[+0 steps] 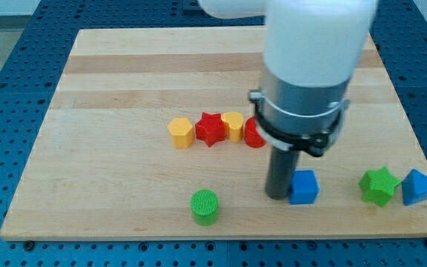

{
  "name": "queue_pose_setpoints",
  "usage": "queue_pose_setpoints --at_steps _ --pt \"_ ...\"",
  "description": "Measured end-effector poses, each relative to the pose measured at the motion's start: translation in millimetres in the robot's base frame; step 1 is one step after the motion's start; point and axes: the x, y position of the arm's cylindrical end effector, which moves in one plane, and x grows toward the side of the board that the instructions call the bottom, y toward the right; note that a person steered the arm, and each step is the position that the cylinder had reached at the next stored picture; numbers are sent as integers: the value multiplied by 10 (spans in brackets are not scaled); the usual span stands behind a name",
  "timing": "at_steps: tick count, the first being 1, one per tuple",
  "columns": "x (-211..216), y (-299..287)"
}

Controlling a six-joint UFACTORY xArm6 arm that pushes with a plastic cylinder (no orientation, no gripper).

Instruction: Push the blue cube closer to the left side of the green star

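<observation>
In the camera view, my tip (277,196) is a bare rod end holding nothing, resting against the left face of the blue cube (303,187). The blue cube is a small, bright blue block with a flat top, sitting upright on the wooden board (110,81). It lies left of the green star (379,185), apart from it. Just right of the green star sits a blue triangular block (419,187), nearly touching it.
</observation>
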Motion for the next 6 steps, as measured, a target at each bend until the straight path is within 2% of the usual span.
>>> queue_pose_setpoints --at_steps 2,3,4,5,6 --pt "182 97" --pt "499 59" --pt "502 46" --pt "425 -256" --pt "113 -409"
